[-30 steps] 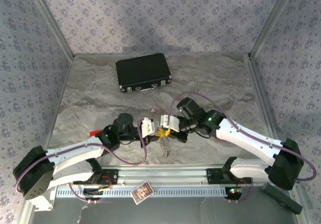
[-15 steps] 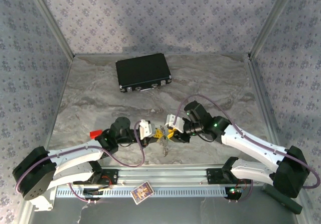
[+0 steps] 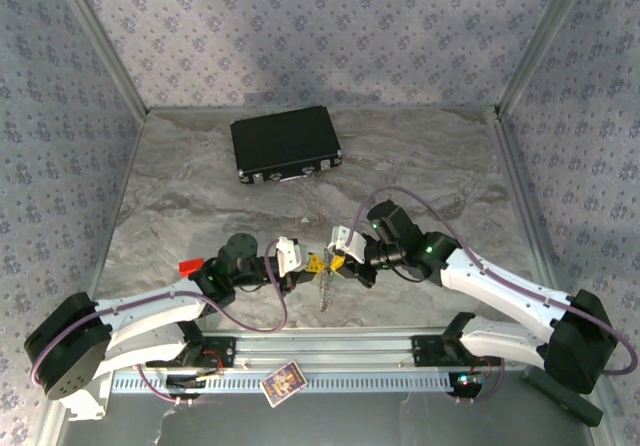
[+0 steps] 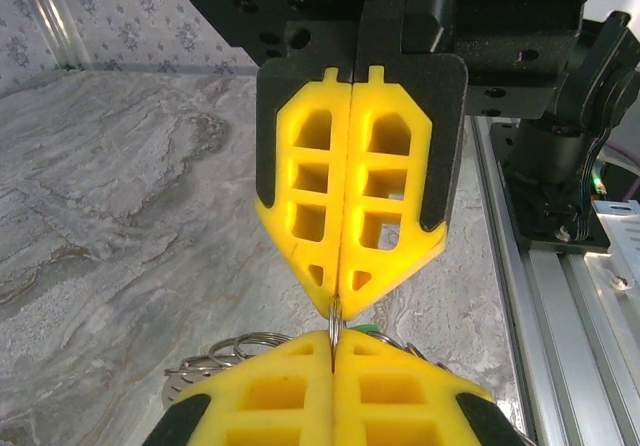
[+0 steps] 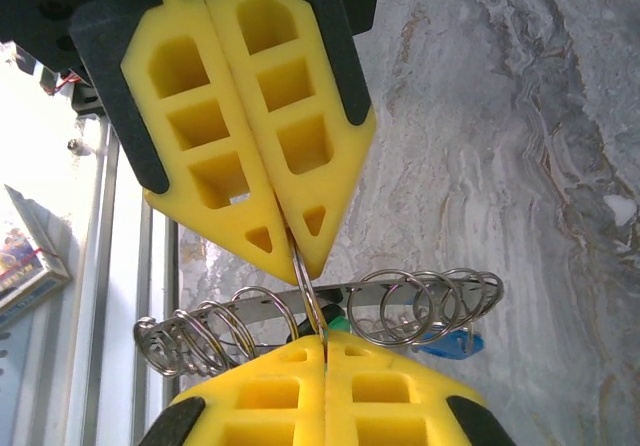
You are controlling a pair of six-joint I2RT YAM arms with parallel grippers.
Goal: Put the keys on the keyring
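The silvery toothed metal keyring (image 3: 325,291) hangs twelve-to-six, straighter than half a second ago. The left gripper (image 3: 311,265) and right gripper (image 3: 336,263) both pinch it, jaws closed.

Straight ahead of the left gripper (image 3: 308,265) there is no room: the right gripper (image 3: 330,262) meets it tip to tip, both pinched on one wire loop of the keyring (image 3: 325,291), which hangs just beneath the tips, between them and the marble tabletop (image 3: 200,196). On the far side of both grippers the tabletop lies open as far as the black case (image 3: 286,144), well apart from them. On their near side the aluminium rail (image 3: 330,351) runs close by, and a red block (image 3: 188,265) lies just beside the left arm, on its outer side.
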